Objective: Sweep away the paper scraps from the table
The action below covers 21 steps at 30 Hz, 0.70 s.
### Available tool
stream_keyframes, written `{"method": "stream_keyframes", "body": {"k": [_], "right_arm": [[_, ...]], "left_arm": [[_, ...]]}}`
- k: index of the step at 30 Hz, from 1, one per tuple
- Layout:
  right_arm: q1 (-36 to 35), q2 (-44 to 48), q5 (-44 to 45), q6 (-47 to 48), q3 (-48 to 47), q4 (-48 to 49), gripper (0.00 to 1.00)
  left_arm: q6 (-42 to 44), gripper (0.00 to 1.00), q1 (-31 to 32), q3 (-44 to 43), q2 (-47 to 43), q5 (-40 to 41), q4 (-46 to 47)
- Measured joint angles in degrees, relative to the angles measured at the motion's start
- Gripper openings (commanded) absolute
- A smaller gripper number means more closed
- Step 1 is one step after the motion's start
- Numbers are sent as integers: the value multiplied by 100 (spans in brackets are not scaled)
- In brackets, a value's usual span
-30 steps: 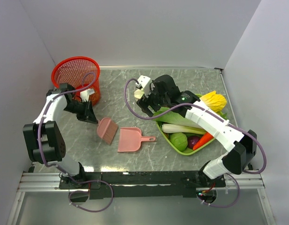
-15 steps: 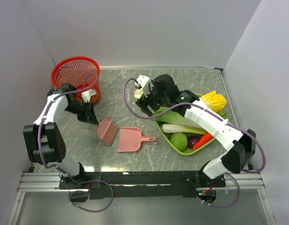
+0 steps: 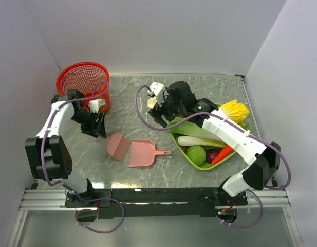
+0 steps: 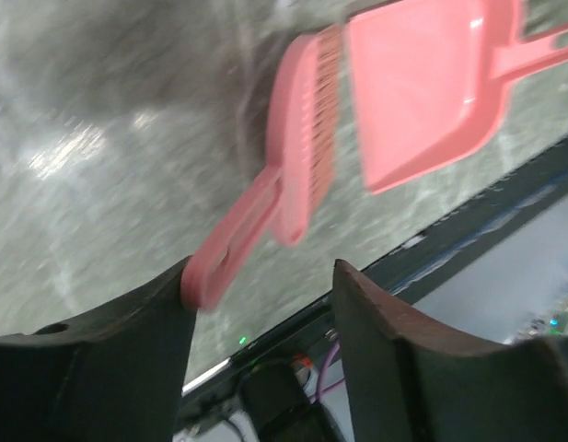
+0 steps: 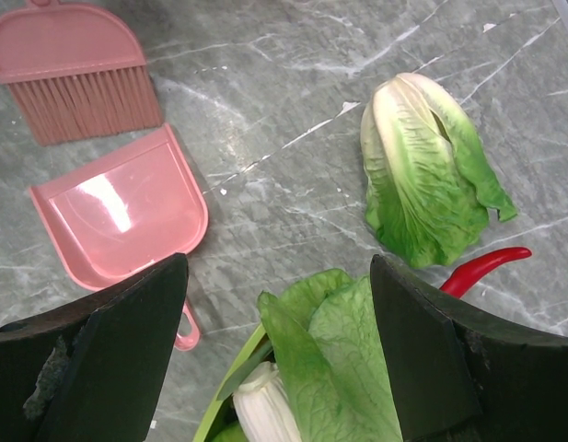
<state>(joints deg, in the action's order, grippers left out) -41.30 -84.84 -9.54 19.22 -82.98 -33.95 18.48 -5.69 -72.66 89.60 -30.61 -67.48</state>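
The left gripper [image 4: 262, 276] stands wide open, the handle tip of the pink brush [image 4: 300, 157] between its jaws, ungripped; the brush runs lengthwise ahead to the pink dustpan [image 4: 422, 92] on the table [image 4: 99, 138]. No paper scraps show; the right gripper [image 5: 279, 267], also wide, hangs farther off

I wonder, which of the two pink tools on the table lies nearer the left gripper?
The brush: its handle reaches in between the open jaws of the left gripper, while the dustpan lies beyond its bristles.
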Motion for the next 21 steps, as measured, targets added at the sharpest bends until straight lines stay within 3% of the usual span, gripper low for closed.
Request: {"method": "stream_keyframes", "body": {"k": [3, 6, 9, 13, 14, 21], "right_arm": [[0, 0, 7, 15, 0, -2, 89], [0, 0, 66, 15, 0, -7, 100], [-4, 2, 310, -31, 0, 0, 100], [-20, 2, 1204, -354, 4, 186, 100], [-20, 2, 1449, -466, 4, 254, 99], [-46, 7, 2586, -981, -140, 588, 100]], "left_arm": [[68, 69, -2, -33, -151, 472, -136], [151, 70, -2, -120, -422, 957, -269], [212, 75, -2, -323, -656, 1285, -380], [229, 81, -2, -721, -946, 1241, -323], [208, 93, 0, -776, -1056, 1198, -251], [-350, 99, 0, -992, -1980, 1099, 710]]}}
